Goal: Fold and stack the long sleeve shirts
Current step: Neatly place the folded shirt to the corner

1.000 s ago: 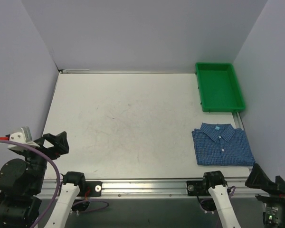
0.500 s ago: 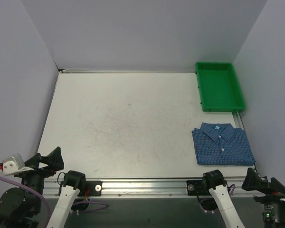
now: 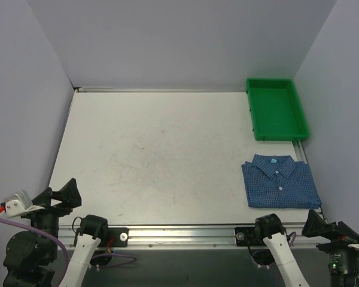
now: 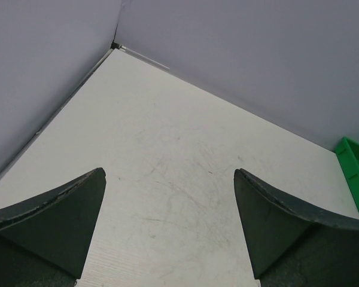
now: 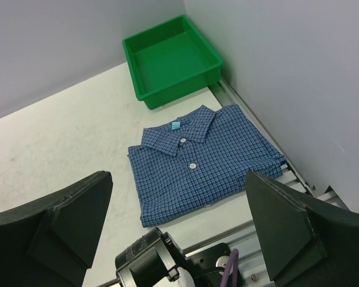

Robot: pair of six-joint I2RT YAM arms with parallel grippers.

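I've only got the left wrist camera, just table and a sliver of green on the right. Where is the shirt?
Observer: The blue checked shirt lies folded, collar up, near the table's near right corner.
Operator: And that green thing?
Observer: A green tray with nothing in it, just beyond the shirt at the far right corner.
Operator: Is the right arm holding anything?
Observer: No. The right pincer is open, hanging off the table's near edge, its camera looking over the shirt.
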